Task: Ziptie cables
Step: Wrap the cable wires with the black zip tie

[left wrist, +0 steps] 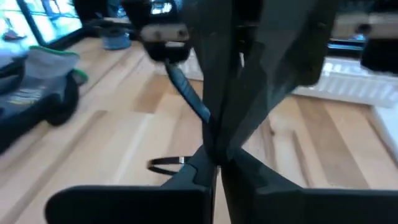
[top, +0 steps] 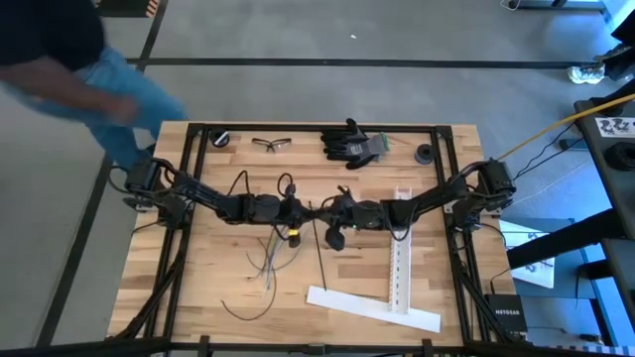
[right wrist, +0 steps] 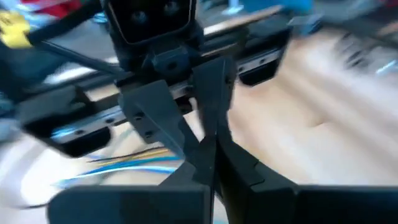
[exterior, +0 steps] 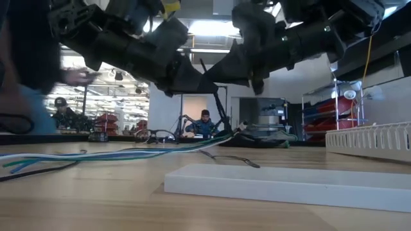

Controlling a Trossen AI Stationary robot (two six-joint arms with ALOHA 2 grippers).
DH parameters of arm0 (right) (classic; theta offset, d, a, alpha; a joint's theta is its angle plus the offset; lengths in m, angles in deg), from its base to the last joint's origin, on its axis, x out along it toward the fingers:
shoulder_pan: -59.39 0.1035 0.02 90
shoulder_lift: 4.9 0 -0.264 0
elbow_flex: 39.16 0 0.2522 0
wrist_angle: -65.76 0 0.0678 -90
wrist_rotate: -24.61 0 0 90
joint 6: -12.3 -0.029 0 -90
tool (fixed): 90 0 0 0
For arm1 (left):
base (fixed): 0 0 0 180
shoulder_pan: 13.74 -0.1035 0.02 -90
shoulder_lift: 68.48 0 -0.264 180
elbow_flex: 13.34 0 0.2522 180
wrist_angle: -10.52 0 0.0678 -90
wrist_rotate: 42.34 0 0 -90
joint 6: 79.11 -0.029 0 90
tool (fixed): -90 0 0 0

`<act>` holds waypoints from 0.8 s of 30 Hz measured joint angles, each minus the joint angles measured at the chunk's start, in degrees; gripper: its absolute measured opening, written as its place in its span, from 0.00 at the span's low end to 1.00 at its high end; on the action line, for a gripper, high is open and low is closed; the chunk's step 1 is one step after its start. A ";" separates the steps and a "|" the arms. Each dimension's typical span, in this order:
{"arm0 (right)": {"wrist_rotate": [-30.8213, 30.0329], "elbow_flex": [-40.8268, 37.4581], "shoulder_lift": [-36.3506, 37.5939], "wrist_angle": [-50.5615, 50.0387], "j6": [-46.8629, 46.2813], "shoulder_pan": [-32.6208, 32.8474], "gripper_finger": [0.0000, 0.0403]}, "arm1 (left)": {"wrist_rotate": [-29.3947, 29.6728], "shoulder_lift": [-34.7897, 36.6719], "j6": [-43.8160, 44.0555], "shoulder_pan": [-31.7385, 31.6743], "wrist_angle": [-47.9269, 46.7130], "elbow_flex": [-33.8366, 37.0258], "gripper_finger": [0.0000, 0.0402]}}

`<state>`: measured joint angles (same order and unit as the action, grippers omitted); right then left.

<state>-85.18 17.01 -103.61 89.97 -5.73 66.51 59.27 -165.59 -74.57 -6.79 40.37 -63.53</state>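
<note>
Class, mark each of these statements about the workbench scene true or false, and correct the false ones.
1. Both grippers meet above the middle of the table. True: left gripper and right gripper are tip to tip.
2. The left gripper is wide open. False: it is shut.
3. A pair of dark gloves lies near the table's far edge. True.
4. The safety glasses sit on the white strips. False: they lie on bare wood near the far edge; the white strips lie near the front.
5. The cables lie loose on the wood. True.
</note>
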 joint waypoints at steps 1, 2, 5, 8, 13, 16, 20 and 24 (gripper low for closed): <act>-3.25 0.00 0.28 -0.49 2.74 0.06 0.00 | 0.20 -0.21 0.27 0.11 -0.02 -0.04 0.00; -8.08 0.00 0.49 -0.93 5.66 0.04 0.00 | -0.82 -0.75 0.72 0.38 -0.08 -0.04 0.00; -21.56 1.75 1.85 -2.46 15.85 -0.90 0.00 | -5.31 -2.66 1.12 1.41 -0.68 -0.03 0.00; -24.73 4.63 4.17 -6.73 23.10 -0.34 0.00 | -5.73 -3.92 1.16 1.58 -0.72 -0.43 0.00; -23.88 7.81 9.03 -18.11 23.59 -0.61 0.00 | -5.53 -4.50 1.12 1.43 -1.15 -1.28 0.00; -19.81 9.05 10.98 -29.49 17.14 0.45 0.00 | -5.31 -4.47 1.27 1.26 -0.80 -1.35 0.00; -10.67 9.21 12.21 -37.82 5.76 1.05 0.03 | -5.08 -4.47 1.46 1.25 -0.97 -1.35 0.00; 2.14 9.26 9.58 -38.77 -0.04 3.19 0.15 | -5.07 -4.47 1.68 1.19 -0.50 -1.40 0.00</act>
<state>-83.04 26.28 -94.03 51.20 -5.77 69.70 54.20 -170.06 -72.89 -5.59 39.88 -64.93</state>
